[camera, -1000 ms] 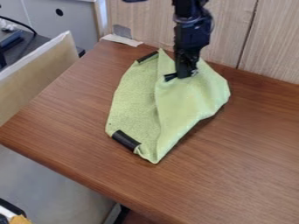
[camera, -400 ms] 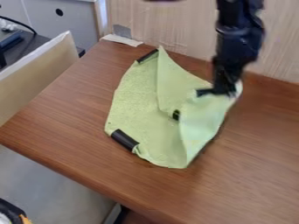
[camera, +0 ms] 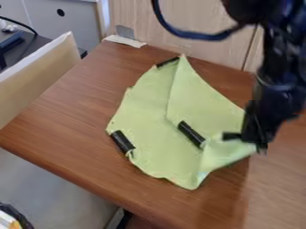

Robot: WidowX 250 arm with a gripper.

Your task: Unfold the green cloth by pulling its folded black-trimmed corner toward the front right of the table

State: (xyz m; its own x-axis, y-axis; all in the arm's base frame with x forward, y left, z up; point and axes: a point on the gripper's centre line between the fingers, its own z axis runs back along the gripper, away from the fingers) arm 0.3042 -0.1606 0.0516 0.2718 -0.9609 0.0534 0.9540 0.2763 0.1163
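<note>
Where the green cloth (camera: 152,116) comes to its raised right-hand corner, the gripper (camera: 246,142) has it pinched. Rest of cloth: spread with folds on the brown table (camera: 71,129). Black strips on cloth: lower-left edge (camera: 122,142), middle (camera: 191,134), far edge (camera: 167,61). Beyond cloth: wood panel (camera: 197,49), pale strip (camera: 124,41) at table's far-left corner. Left of cloth, past the table edge: tan board (camera: 44,74).
</note>
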